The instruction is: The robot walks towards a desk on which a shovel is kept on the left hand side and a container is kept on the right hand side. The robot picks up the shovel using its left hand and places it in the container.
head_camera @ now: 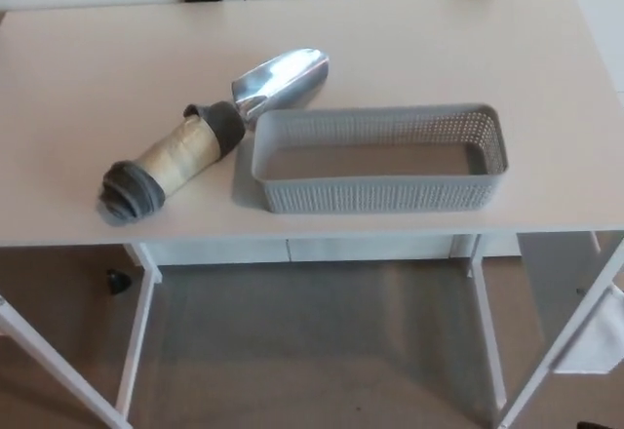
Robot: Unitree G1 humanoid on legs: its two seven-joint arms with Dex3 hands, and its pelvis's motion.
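Hands out of the head view — neither the left nor the right shows, so their state cannot be told.

Shovel [210, 136] lies untouched on the desk [409, 49], tilted — padded handle toward the front left, metal scoop just beside the grey container [380, 190] at its back left corner.

On the white desk [409, 49] a grey perforated container [380, 159] sits near the front edge, and just beside its left end lies the shovel [210, 134], shiny scoop toward the container's far corner, padded handle angling away leftward.
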